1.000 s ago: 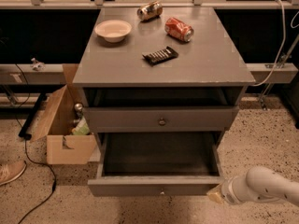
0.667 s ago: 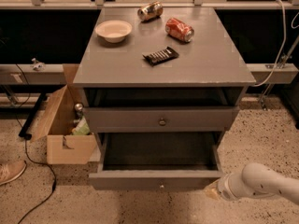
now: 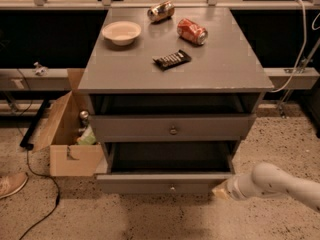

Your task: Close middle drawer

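Observation:
The grey cabinet (image 3: 175, 69) stands in the middle of the camera view. Its middle drawer (image 3: 150, 183), with a low flat front and a tiny knob (image 3: 172, 188), is pulled out part way, and its dark box interior shows above the front. The taller drawer front with the brass knob (image 3: 173, 130) sits above it. My gripper (image 3: 220, 191), at the end of the white arm (image 3: 275, 184), is at the right end of the middle drawer's front, touching or almost touching it.
On the cabinet top are a white bowl (image 3: 121, 32), a red can (image 3: 192, 31), a brown can (image 3: 161, 11) and a dark snack bar (image 3: 172, 60). An open cardboard box (image 3: 70, 139) stands left of the cabinet. A cable (image 3: 42, 184) and a shoe (image 3: 11, 184) lie on the floor.
The middle drawer has slid further into the cabinet. My gripper and arm have moved forward and a little left with its front.

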Controlling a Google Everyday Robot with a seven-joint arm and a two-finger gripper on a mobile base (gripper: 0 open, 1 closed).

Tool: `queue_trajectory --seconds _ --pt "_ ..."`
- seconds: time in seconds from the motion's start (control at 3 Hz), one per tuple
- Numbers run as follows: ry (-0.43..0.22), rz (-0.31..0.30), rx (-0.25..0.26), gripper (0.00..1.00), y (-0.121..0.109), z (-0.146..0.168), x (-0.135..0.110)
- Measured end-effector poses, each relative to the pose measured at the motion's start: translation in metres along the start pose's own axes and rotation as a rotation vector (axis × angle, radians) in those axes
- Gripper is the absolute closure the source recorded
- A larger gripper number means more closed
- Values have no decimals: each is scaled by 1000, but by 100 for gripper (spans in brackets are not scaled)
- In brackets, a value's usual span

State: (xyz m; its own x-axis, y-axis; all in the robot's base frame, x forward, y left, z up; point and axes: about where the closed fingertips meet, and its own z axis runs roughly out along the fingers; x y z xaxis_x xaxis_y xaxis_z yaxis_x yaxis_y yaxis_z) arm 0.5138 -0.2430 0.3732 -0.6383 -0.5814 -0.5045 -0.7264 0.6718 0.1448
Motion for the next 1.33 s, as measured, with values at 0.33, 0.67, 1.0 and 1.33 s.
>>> queue_trajectory --seconds 0.33,0.67,1.0,1.33 --pt "-47 -11 5 100 -37 19 -30" --pt "-47 -11 5 100 -37 19 -30" --pt "-80 -21 31 100 -48 21 -42" --pt "-122 -33 58 100 -62 23 -57"
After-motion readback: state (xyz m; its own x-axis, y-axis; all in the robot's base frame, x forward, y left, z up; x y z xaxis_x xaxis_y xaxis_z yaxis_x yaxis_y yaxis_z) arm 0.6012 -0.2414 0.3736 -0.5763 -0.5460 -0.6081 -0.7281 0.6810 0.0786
